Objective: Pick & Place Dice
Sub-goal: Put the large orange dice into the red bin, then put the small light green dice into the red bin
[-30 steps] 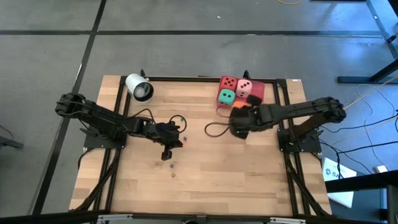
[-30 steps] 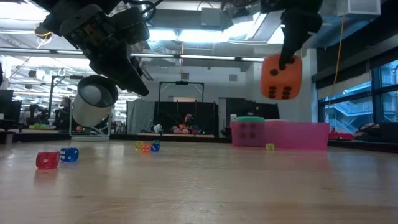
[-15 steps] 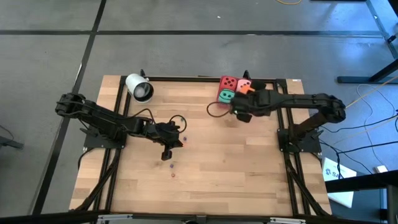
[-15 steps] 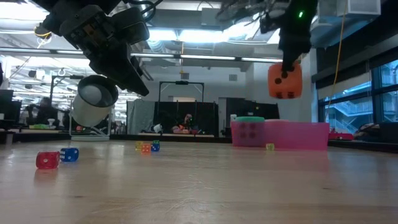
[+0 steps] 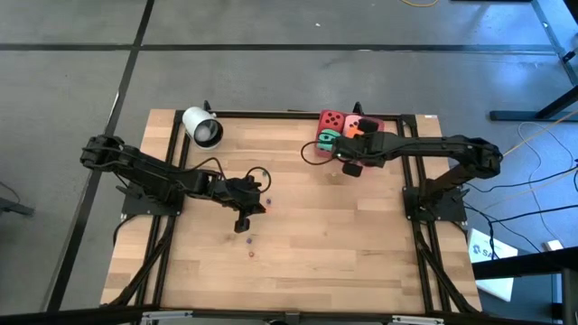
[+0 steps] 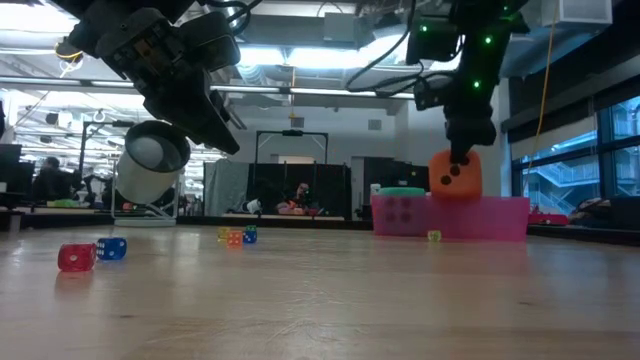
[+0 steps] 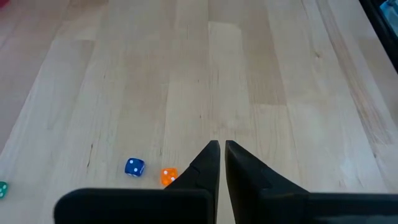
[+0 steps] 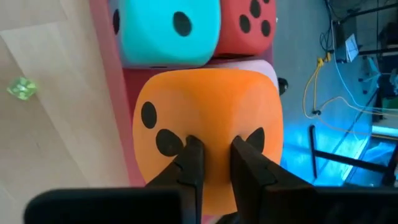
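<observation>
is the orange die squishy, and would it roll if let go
Probably soft: the right gripper pinches a fold into the orange die. Likely light, hanging from that small pinch. Unlikely to roll: flat faces, with the tray below.

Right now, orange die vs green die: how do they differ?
1. The orange die is pinched by the right gripper; the green die is untouched.
2. In the low view the orange die sits higher, above the red tray's rim; the green die lies down in the tray.
3. Colour: orange versus green.

Both are soft cubes with dark pips, at the same tray. The left gripper waits shut over mid-table.
</observation>
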Robot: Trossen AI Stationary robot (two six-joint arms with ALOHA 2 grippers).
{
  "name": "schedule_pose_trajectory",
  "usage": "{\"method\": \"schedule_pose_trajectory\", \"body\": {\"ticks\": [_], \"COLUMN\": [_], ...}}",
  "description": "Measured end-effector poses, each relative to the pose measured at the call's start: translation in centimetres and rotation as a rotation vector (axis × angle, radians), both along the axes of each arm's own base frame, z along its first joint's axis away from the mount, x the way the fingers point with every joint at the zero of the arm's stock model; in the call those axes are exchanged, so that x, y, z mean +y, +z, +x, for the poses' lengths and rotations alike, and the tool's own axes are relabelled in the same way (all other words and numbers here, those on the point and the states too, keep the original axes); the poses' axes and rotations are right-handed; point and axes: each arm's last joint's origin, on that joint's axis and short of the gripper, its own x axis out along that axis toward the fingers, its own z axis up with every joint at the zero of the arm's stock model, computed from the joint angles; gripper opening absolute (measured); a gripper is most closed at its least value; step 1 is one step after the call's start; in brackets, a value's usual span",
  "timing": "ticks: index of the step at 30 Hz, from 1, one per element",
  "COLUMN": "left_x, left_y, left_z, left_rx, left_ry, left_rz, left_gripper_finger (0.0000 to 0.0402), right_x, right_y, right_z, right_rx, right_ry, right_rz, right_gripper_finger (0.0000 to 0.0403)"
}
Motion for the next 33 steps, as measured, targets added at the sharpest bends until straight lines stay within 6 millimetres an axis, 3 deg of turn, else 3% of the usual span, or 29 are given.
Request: {"method": "schedule_pose_trajectory", "body": {"ticks": [18, 28, 33], "left_x": [0.1, 0.1, 0.1], "left_y": [0.0, 0.0, 0.0], "left_z": [0.0, 0.0, 0.0], "left_rx": [-0.002, -0.002, -0.002], "left_ry": [0.020, 0.023, 0.023], "left_rz": [0.010, 0.012, 0.012], "left_gripper_finger": [0.0020, 0.0020, 0.0020], "right_x": [-0.1, -0.6, -0.9], "right_y": [-3.3, -3.5, -3.5], "right_z": [-0.3, -0.2, -0.3], "right_rx": [-0.053, -0.107, -0.104], "right_ry": [0.047, 0.052, 0.061], "right_rz": [0.058, 0.169, 0.188], "right_gripper_finger": [0.0040, 0.0227, 0.0291]}}
